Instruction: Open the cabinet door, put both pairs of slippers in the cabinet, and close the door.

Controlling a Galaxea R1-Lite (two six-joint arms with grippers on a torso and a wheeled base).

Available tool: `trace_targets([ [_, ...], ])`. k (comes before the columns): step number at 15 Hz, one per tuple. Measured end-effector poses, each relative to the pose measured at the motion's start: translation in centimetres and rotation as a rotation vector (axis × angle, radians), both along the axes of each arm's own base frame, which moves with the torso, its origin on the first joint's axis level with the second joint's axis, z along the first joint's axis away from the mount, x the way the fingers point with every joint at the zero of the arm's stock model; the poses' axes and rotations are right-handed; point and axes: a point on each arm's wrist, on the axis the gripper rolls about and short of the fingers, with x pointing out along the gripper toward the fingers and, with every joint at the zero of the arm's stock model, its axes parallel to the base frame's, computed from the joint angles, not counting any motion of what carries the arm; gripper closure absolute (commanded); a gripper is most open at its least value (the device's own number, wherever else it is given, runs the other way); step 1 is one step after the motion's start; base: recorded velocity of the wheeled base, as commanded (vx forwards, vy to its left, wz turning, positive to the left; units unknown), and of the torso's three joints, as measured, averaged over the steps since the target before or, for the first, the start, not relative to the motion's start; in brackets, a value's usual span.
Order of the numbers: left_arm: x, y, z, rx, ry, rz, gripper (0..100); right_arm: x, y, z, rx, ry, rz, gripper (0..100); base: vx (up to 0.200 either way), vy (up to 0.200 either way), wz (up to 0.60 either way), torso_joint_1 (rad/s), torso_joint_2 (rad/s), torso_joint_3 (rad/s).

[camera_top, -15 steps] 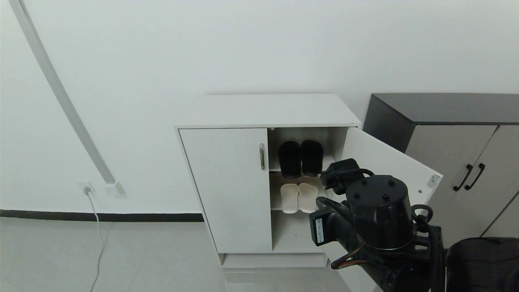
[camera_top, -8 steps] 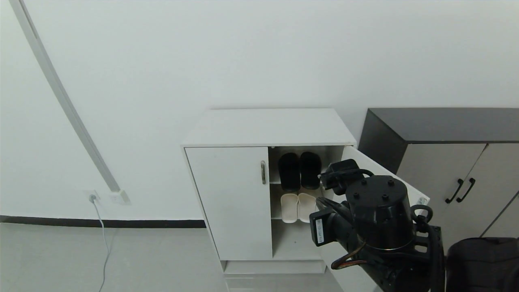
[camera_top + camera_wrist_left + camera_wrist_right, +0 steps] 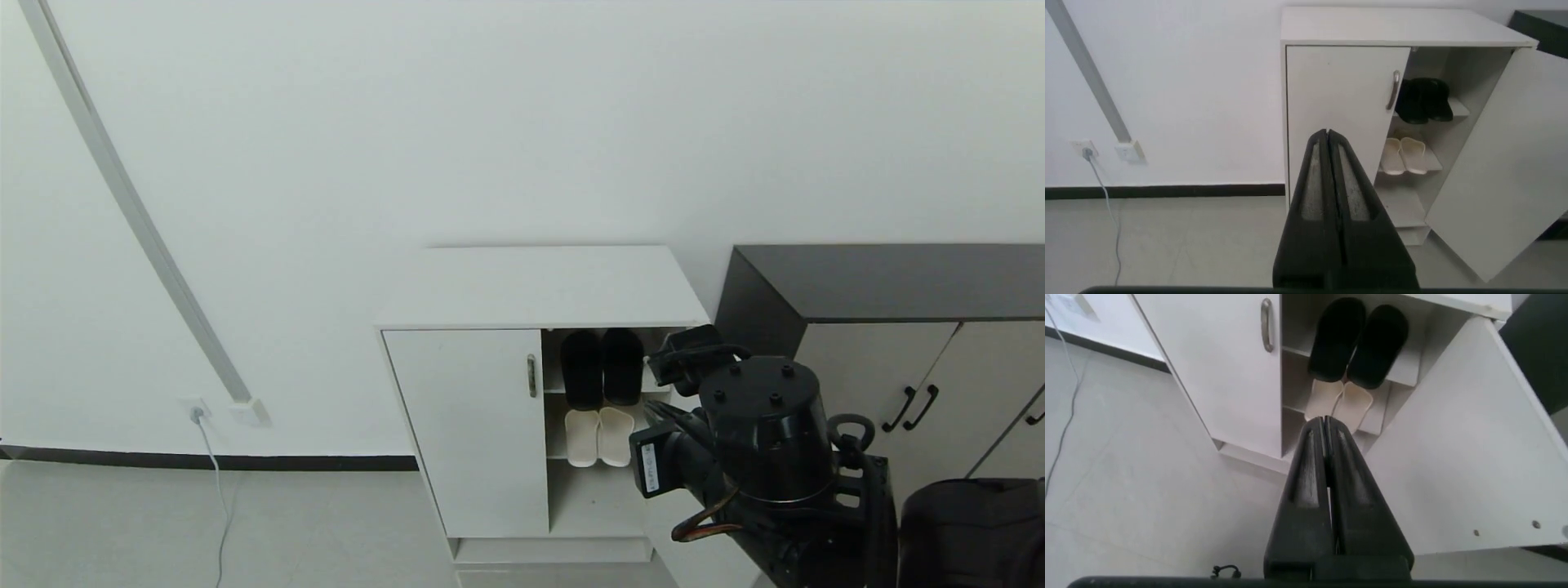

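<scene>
Two pairs sit shelved in the head view: black slippers [image 3: 602, 367] above white slippers [image 3: 598, 425] in the cabinet [image 3: 539, 286]. In the left wrist view, the left jaws are pressed shut and empty, well back from the open door [image 3: 1503, 155]. In the right wrist view, the right jaws are likewise shut and empty, near the door's inner face. That arm looks nearer for swinging it closed.

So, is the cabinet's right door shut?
No, the right door stands swung wide open, showing the black slippers and white slippers inside.
</scene>
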Motion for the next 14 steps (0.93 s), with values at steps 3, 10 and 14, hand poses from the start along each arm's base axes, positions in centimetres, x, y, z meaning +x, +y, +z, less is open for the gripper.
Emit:
trace_targets([
  [3, 0.0, 0.0, 0.0, 0.0, 0.0, -0.001, 100, 0.2, -0.1, -0.3, -0.007, 0.005, -0.007, 100, 0.0, 0.0, 0.0, 0.154, -0.34, -0.176],
  [10, 0.0, 0.0, 0.0, 0.0, 0.0, 0.0, 100, 0.5, -0.1, -0.7, -0.014, 0.018, -0.005, 100, 0.0, 0.0, -0.34, 0.007, -0.01, -0.005],
  [14, 0.0, 0.0, 0.0, 0.0, 0.0, 0.001, 100, 1.1, -0.5, -1.0, -0.018, 0.022, -0.022, 100, 0.0, 0.0, -0.3, -0.001, 0.0, 0.001],
])
